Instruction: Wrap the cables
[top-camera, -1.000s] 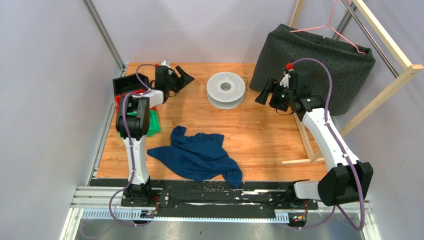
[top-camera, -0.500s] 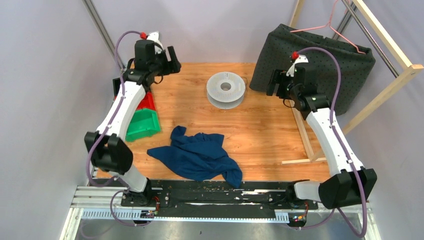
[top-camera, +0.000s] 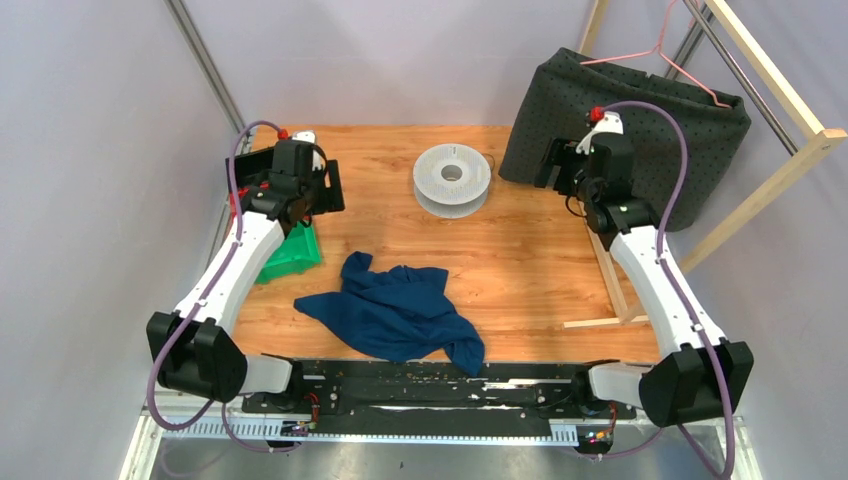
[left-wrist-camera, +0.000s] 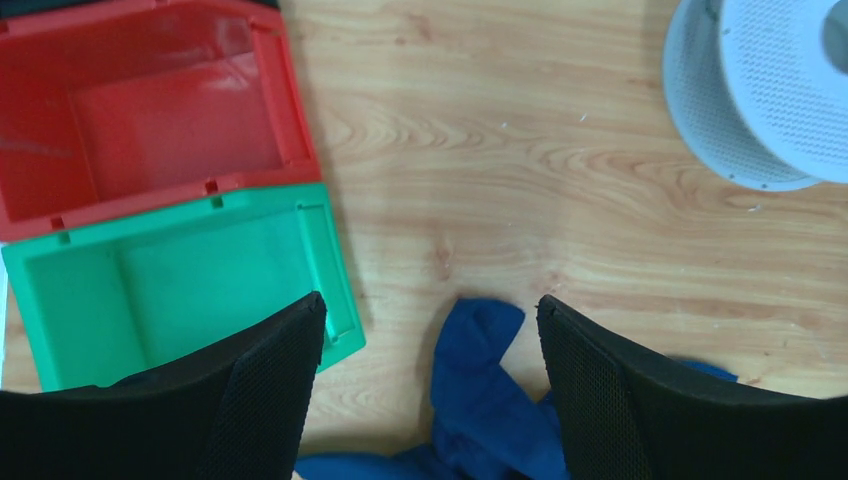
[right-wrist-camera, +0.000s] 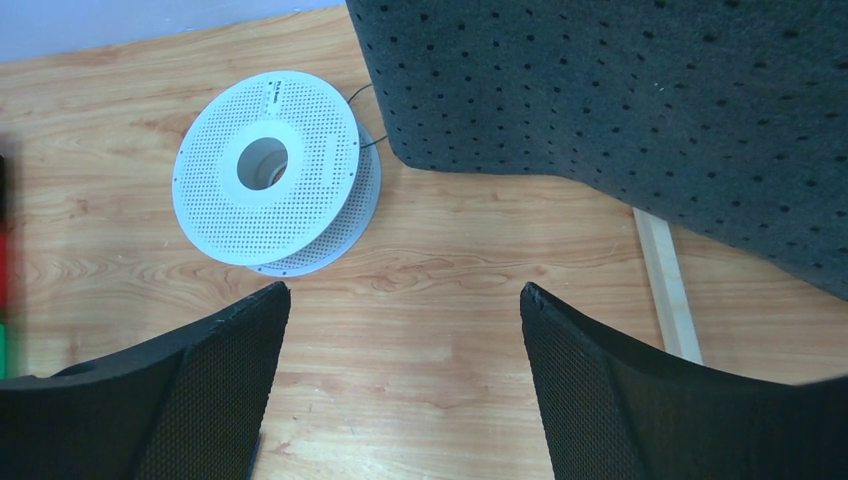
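Observation:
The white perforated spool (top-camera: 452, 178) lies flat at the back middle of the wooden table. It also shows in the left wrist view (left-wrist-camera: 760, 90) and the right wrist view (right-wrist-camera: 265, 165). A very thin dark wire (right-wrist-camera: 368, 143) runs from the spool's rim under the dark cloth; only short bits show. My left gripper (top-camera: 330, 188) is open and empty, above the table beside the bins, left of the spool (left-wrist-camera: 430, 301). My right gripper (top-camera: 550, 165) is open and empty, raised to the right of the spool (right-wrist-camera: 405, 289).
A crumpled blue cloth (top-camera: 400, 310) lies at the front middle, under my left gripper's view (left-wrist-camera: 490, 390). A green bin (left-wrist-camera: 180, 280) and a red bin (left-wrist-camera: 150, 110) stand at the left edge. A dark dotted cloth (top-camera: 630, 120) hangs on a wooden frame (top-camera: 770, 170) at the back right.
My left arm swung up and toward the front left, and now hovers higher by the bins. My right gripper rose a little and turned. The spool and the blue cloth have not moved.

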